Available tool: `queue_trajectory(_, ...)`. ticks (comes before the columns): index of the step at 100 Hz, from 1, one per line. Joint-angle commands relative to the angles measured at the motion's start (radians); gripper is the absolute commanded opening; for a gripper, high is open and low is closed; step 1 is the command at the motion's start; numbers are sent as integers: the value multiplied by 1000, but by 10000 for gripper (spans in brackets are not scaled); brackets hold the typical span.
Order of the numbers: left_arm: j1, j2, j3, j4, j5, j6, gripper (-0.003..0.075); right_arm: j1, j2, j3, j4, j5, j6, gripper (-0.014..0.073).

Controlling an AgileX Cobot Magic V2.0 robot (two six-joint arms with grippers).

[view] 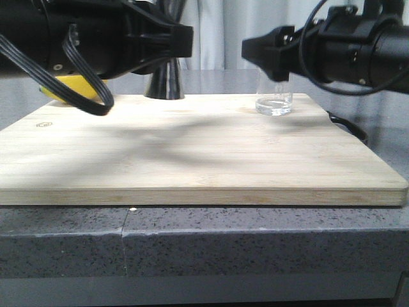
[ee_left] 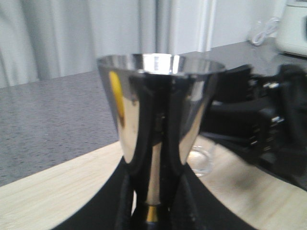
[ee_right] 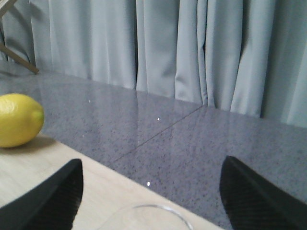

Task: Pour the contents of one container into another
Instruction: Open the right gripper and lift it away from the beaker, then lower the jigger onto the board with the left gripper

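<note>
The left gripper [ee_left: 153, 211] squeezes the one steel jigger [ee_left: 160, 129] at its thin waist at the board's back, the right gripper [ee_right: 151, 201] is spread wide around the one glass beaker [view: 274, 101], and one lemon [ee_right: 19, 120] sits on the one wooden board [view: 192, 153].

not really seeing any readable text here. the wooden board [view: 192, 153] is showing a tiny engraved mark [view: 43, 124] near its back left corner in the front view, looks like a little hexagon-ish logo, but it's coming out way too small to make out any letters. the glass beaker [view: 274, 102] isn't showing anything legible either. no labels, brands or numbers are reading on anything else.
</note>
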Motion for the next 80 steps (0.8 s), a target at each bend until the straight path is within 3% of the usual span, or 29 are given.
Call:
queue_trajectory(1,22,-42,-25,-8,-103,3,-19,-4,-68,-33,29,-100,-20,531)
queue_trajectory(29,86,-42,4,-34,-118,3,-19,-4,-184,-65,29,-148,-20,531)
queue_trajectory(48,121,-40,90,-48,-261,-43,-19,-4,-267,-65,32,-159,-20,531)
queue_trajectory(80,126,10,153,-46,-338,-53,-19,-4,-325,-65,33,-166,-20,531)
